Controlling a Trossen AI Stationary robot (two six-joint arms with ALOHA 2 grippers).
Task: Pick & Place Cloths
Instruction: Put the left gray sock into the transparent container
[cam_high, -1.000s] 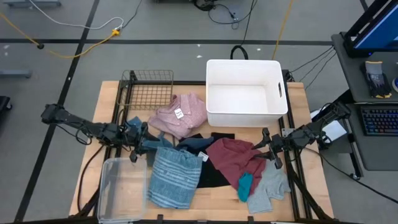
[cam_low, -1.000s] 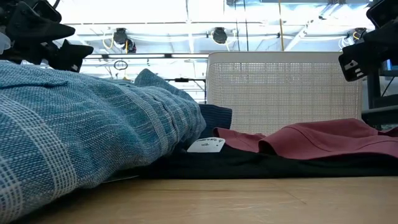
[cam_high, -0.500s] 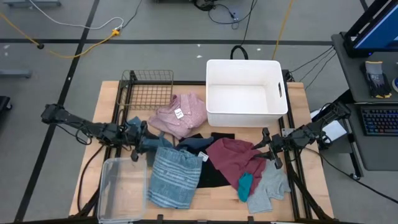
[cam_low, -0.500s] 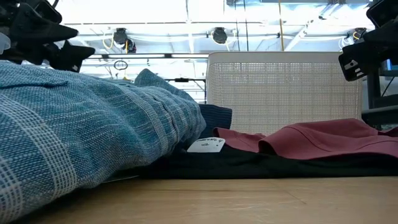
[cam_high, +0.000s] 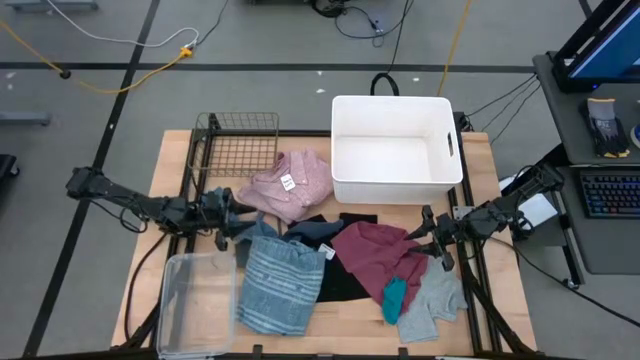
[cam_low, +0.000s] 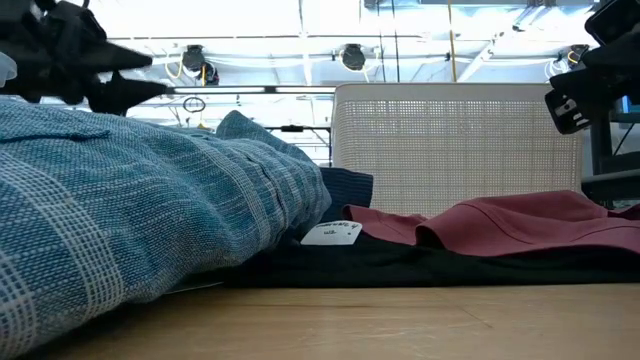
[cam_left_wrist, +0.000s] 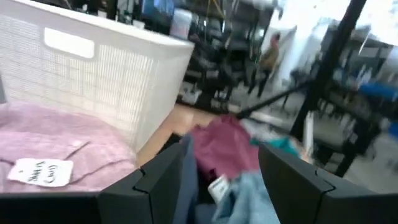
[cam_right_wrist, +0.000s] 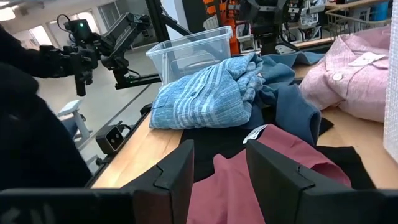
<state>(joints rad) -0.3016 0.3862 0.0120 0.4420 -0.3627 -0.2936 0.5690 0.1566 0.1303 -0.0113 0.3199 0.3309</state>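
Cloths lay heaped mid-table in front of the white bin (cam_high: 395, 150): pink shirt (cam_high: 292, 184), blue striped piece (cam_high: 279, 285), maroon piece (cam_high: 373, 252), black, grey and teal beside them. Left gripper (cam_high: 236, 226) hovered over the striped piece's edge, fingers apart, holding nothing. Right gripper (cam_high: 428, 240) hung at the maroon piece's edge, fingers parted, empty.

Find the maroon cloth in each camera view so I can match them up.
High: maroon cloth, centre-right, below the white bin.
Low: right, on black cloth, before the bin.
Left wrist: centre, beyond the fingers.
Right wrist: bottom centre.
Shared landmark: the white bin.
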